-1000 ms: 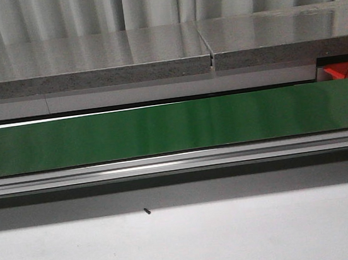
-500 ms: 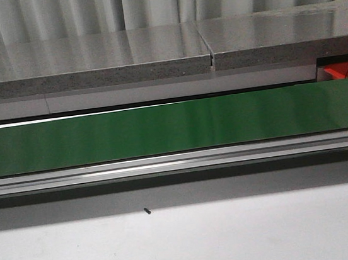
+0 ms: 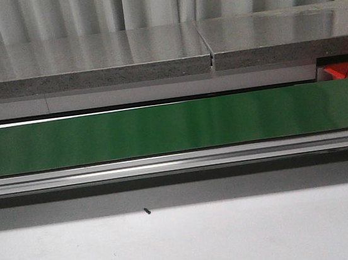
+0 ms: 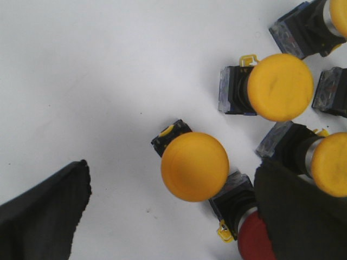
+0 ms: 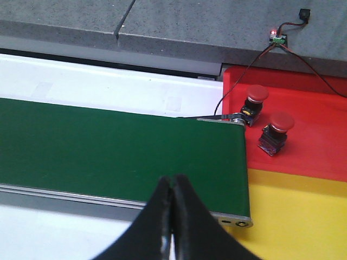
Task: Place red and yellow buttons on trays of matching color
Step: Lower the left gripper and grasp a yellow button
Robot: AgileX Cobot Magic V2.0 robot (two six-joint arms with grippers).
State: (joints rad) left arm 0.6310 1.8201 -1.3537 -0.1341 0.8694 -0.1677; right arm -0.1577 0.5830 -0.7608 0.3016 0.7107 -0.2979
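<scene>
Green belt (image 3: 174, 128) runs bare across the front view, the same as a second ago, so nothing has changed there. Over the white table, the left gripper (image 4: 173, 211) hangs wide open around a yellow button (image 4: 194, 166) amid other buttons, likely about to grasp. The right gripper (image 5: 173, 216) is pinched closed and empty near the belt's end, where two red buttons (image 5: 275, 125) sit on the red tray (image 5: 320, 141); the yellow tray (image 5: 293, 216) shows bare.

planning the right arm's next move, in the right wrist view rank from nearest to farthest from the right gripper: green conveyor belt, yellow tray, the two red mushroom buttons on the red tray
1. Green conveyor belt, directly beyond the shut right gripper.
2. Yellow tray, beside the belt's end.
3. Red mushroom button at mid red tray.
4. Red mushroom button near the tray's back, by the wire.
</scene>
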